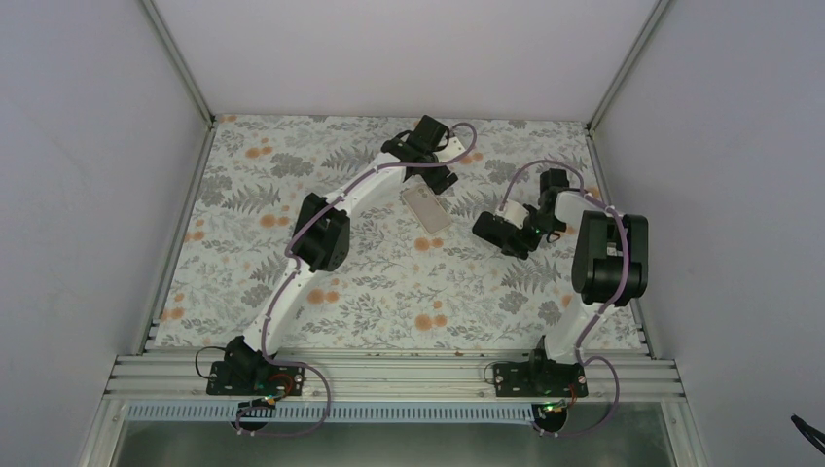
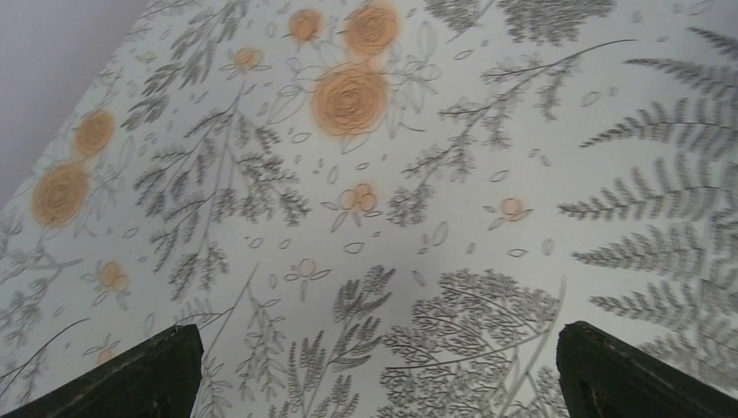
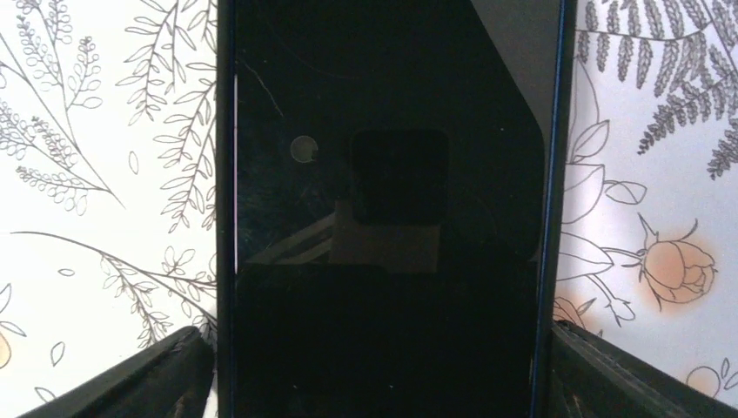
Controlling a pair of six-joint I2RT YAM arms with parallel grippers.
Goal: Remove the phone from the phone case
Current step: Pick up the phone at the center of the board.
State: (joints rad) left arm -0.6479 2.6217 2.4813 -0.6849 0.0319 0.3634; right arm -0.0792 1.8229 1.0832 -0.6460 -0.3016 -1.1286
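Straddling the phone (image 3: 392,174), just right of the phone case (image 1: 425,207), your right gripper (image 3: 376,348) stands wide, clamping nothing yet, the left gripper (image 2: 376,348) wide and empty; next, close squarely on the phone's edges.

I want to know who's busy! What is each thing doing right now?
phone: screen dark, between the right claw's fingers.
right claw: wide open, one finger each side of the phone.
left claw: open, empty, over bare cloth.
pale flat slab: lying on the cloth beside the left claw.
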